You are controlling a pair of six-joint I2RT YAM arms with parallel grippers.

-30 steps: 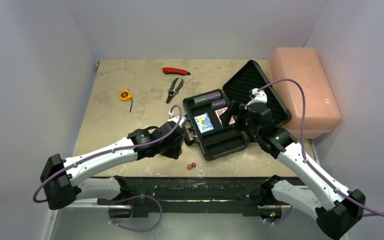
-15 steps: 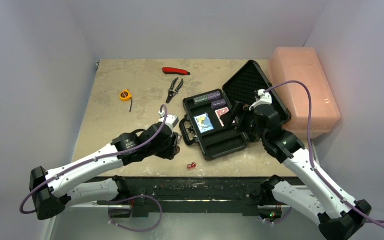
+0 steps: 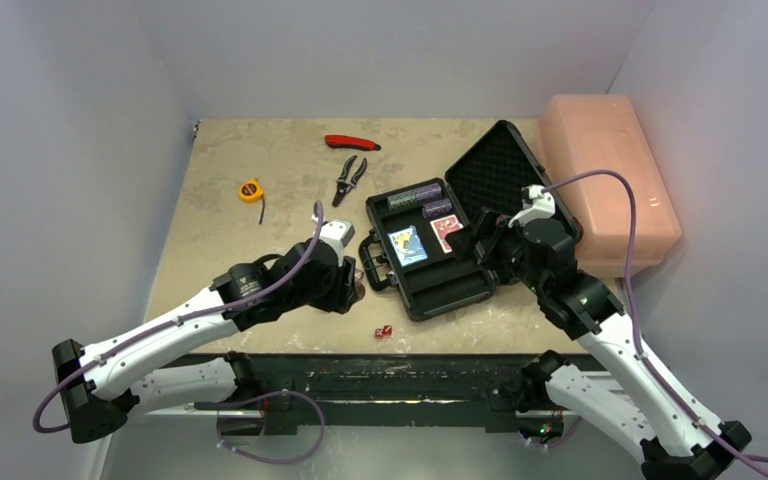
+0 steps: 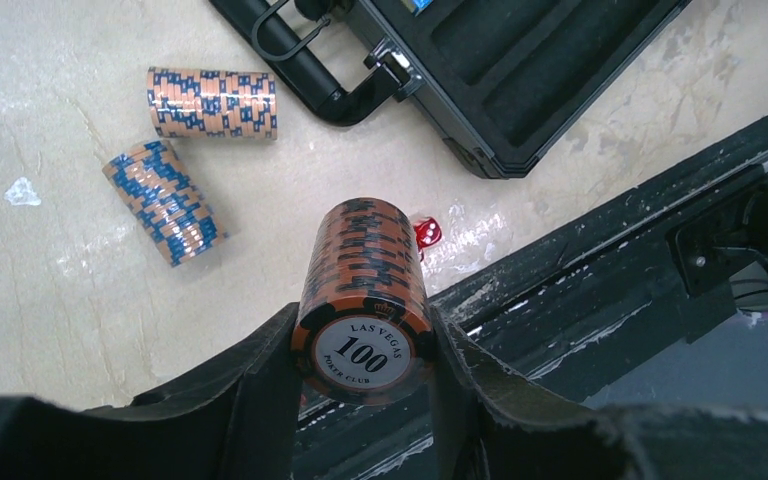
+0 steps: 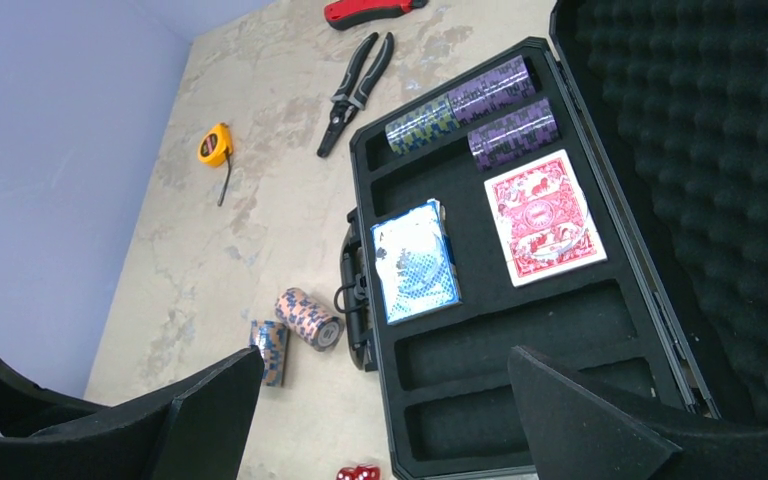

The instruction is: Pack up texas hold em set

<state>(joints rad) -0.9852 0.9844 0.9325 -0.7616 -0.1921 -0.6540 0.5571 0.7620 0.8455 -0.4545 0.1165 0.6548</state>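
Observation:
The black briefcase (image 3: 445, 290) lies open, its foam lid (image 3: 500, 172) raised. Its far slots (image 5: 430, 180) hold three chip stacks (image 5: 460, 105) (image 5: 512, 132), with a blue deck (image 5: 415, 262) and a red deck (image 5: 545, 218) below; the two near slots (image 5: 520, 330) are bare. My left gripper (image 4: 365, 345) is shut on an orange-and-black chip stack (image 4: 365, 270) marked 100, left of the case handle (image 4: 305, 75) above the table. Two more stacks (image 4: 212, 102) (image 4: 165, 200) lie on the table, and red dice (image 4: 425, 232) sit near the front edge. My right gripper (image 5: 385, 360) hangs open over the case's right side.
A large pink box (image 3: 610, 180) stands right of the lid. Pliers (image 3: 348, 178), a red-handled tool (image 3: 352, 142) and a yellow tape measure (image 3: 250, 189) lie on the far half of the table. The table's front edge and a dark rail (image 4: 600, 250) run just in front of the dice.
My right gripper has risen slightly. The left arm has shifted slightly with the chip stack still held.

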